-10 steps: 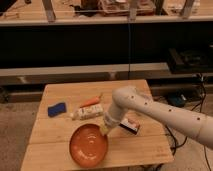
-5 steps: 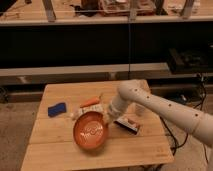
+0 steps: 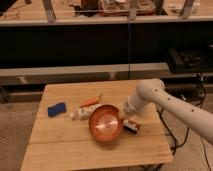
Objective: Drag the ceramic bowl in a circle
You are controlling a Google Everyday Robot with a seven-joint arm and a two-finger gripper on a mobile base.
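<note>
The ceramic bowl (image 3: 106,123) is wide, shallow and glossy orange-red with pale rings inside. It is held in the air over the middle of the wooden table (image 3: 65,152). My gripper (image 3: 123,116) is at the bowl's right rim, at the end of the white arm (image 3: 165,102) that reaches in from the right. The gripper's tip is hidden against the rim.
A small orange carrot (image 3: 90,102) lies just behind the bowl. A pale white object (image 3: 79,114) shows at the bowl's left side. A blue sponge (image 3: 57,109) lies at the left. A dark flat object (image 3: 132,127) lies right of the bowl, under the arm.
The bowl has been carried through the air from the front of the table toward the back and to the right, with the gripper at its rim. The arm has drawn back to the right.
</note>
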